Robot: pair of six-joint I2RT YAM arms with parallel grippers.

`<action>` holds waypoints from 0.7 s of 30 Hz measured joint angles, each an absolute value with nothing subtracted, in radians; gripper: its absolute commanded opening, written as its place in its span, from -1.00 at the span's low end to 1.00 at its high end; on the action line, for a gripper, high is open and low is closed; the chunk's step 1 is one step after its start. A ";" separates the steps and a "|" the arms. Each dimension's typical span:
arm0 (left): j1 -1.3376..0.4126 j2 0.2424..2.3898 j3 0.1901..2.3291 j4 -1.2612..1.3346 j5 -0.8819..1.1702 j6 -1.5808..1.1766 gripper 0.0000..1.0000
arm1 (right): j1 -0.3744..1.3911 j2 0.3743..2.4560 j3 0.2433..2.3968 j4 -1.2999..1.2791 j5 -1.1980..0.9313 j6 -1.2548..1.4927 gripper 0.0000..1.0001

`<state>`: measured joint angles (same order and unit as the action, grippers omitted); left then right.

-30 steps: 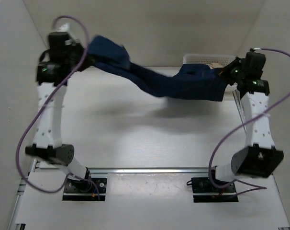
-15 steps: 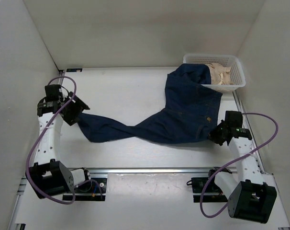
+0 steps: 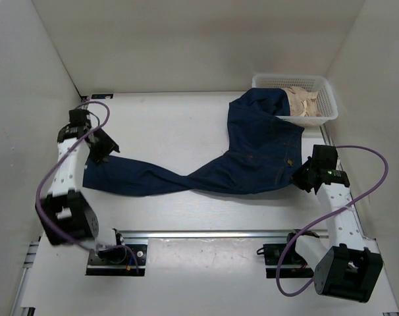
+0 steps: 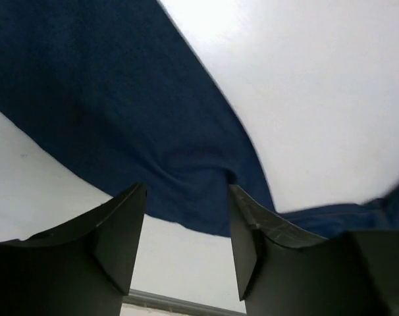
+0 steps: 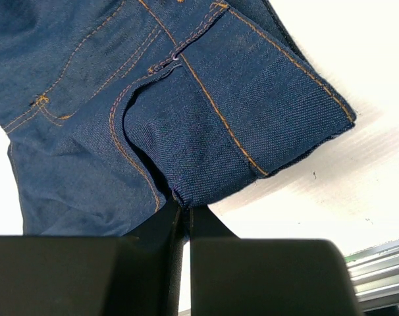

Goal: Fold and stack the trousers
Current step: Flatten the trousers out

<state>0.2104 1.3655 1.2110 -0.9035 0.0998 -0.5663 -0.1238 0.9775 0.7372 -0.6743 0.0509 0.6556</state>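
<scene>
**Gripping the waistband on the right, jaws apart on the left**

Seen from above, the trousers (image 3: 252, 155) lie spread on the white table (image 3: 166, 118). They run from the left-centre of the frame, where one long leg stretches out flat, up to the upper right, where the other leg hangs over the rim of a white basket (image 3: 328, 113). The basket holds pale cloth (image 3: 303, 100).

The right gripper (image 3: 297, 178) sits at the right-centre of the overhead view, against the edge of the denim. Its wrist camera shows the two fingers pressed together on a corner of the waistband (image 5: 185, 214). The tan stitching of the trousers (image 5: 206, 112) fans away from the pinch toward the top of that frame. The pinched corner is folded double where it enters the fingers.

The left gripper (image 3: 102, 151) is at the left of the overhead view, just above the far end of the flat leg. In its wrist view the gripper (image 4: 185, 197) stands with a clear gap between its dark fingers (image 4: 120, 230). Blue denim (image 4: 120, 99) fills the upper left of that frame (a little of it shows through the gap). The fingers are not clamped on it, and whether they touch the cloth cannot be told.
</scene>
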 measured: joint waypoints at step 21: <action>0.072 2.214 1.756 -1.084 -0.281 -0.614 0.45 | -0.129 1.026 0.737 -0.670 0.017 0.617 -1.00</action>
<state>0.0723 2.2143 1.7561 -1.0836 -0.2806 -0.6136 -0.1291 1.0256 0.7368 -0.6697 0.0174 0.6170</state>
